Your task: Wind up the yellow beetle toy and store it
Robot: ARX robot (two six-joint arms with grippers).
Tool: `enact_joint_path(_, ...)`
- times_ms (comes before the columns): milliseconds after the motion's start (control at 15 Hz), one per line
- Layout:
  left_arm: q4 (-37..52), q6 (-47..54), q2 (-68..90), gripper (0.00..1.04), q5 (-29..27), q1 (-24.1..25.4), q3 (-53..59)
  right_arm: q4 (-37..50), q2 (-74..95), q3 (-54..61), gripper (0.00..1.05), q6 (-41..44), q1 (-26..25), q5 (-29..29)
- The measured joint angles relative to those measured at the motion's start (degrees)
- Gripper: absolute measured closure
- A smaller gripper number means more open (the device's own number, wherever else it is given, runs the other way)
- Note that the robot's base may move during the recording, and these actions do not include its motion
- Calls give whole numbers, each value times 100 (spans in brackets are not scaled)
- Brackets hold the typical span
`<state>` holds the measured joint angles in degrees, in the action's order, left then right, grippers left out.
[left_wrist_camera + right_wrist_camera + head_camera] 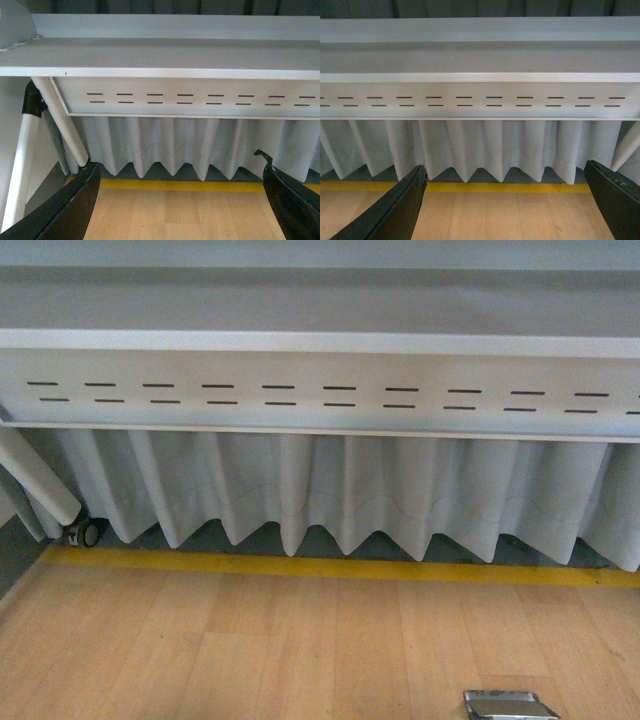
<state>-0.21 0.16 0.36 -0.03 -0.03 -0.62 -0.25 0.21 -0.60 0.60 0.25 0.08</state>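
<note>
Gaping wide: L claw [176, 161], R claw [506, 165].

Just the finger ends on show here: the left gripper [177, 165] has two glossy black fingers [70, 210], curved and tapering, one tipped with a small hooked nib (sharp little notch). The right gripper [506, 167] shows duller, dark wedge-shaped fingers [395, 210] with flat edges.

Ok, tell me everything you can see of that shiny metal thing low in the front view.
The shiny metal thing is a flat, silvery, reflective piece with a dark rim, lying on the pale wooden surface at lower right. The frame cuts it off. Nothing else visibly touches it; neither wrist view shows it.
</note>
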Motion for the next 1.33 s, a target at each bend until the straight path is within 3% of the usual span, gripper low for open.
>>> enact_joint_path(1330, 0, 0, 0, 7, 0, 0, 0, 0, 0, 0, 7, 0, 0, 0)
